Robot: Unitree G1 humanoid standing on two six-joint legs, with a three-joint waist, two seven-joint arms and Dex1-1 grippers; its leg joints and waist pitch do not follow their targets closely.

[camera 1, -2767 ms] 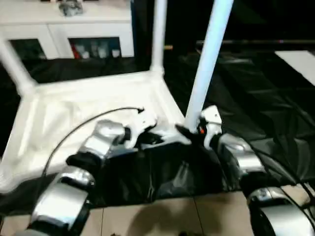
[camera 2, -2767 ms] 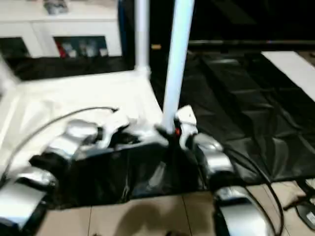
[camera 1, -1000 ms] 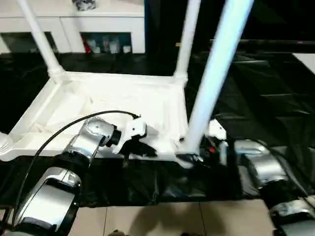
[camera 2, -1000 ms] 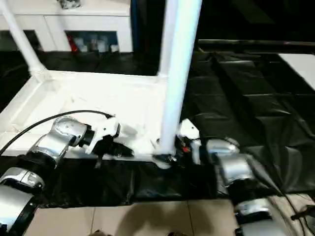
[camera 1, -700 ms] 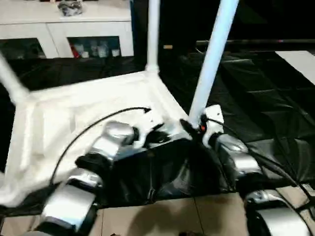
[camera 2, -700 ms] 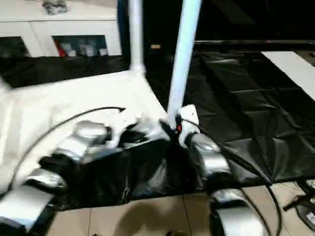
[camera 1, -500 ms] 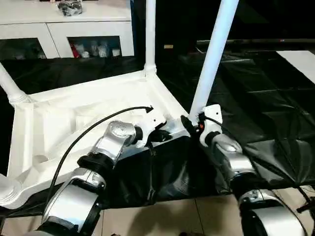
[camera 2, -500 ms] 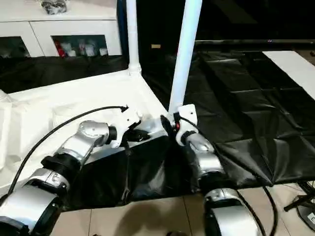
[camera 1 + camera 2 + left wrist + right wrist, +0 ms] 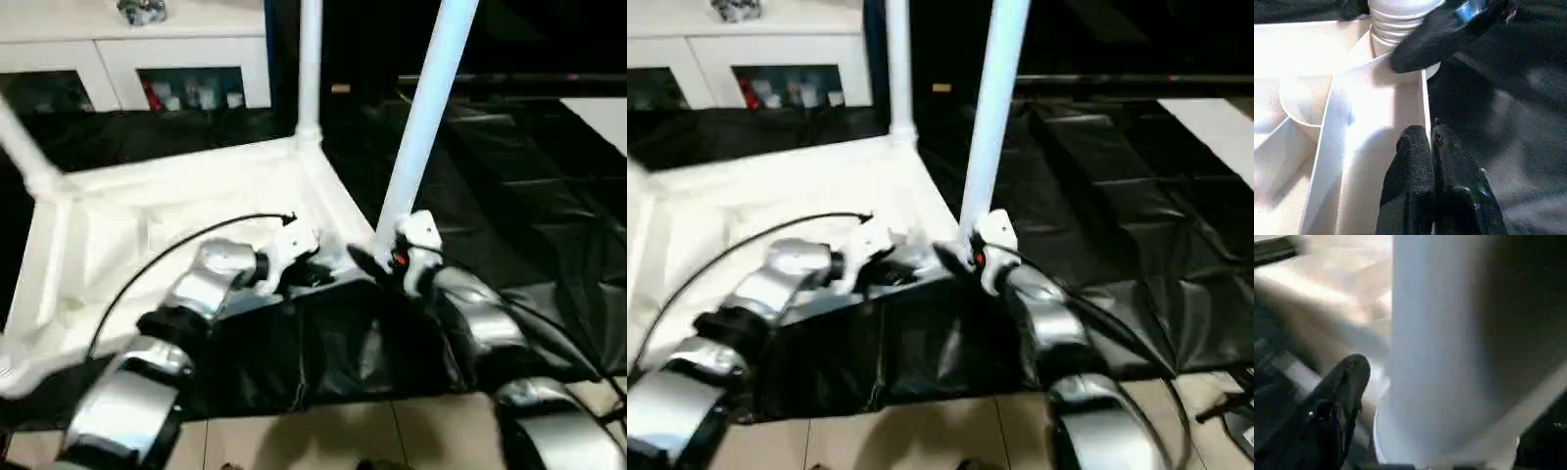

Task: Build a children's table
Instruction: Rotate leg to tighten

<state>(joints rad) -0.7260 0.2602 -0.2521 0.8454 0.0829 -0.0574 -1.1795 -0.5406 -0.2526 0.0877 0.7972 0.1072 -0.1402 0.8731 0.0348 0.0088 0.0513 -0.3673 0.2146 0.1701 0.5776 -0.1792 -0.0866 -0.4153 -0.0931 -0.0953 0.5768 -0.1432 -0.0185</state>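
Since half a second ago: tabletop [image 9: 176,211] turned a little clockwise, underside up on black sheeting [image 9: 509,196].

Three legs [image 9: 428,108] standing: at ten, twelve and one o'clock.

Right gripper [image 9: 1415,396] spread wider around the nearest leg's base.

Left gripper [image 9: 1432,147] pressed shut on the tabletop's near wall.
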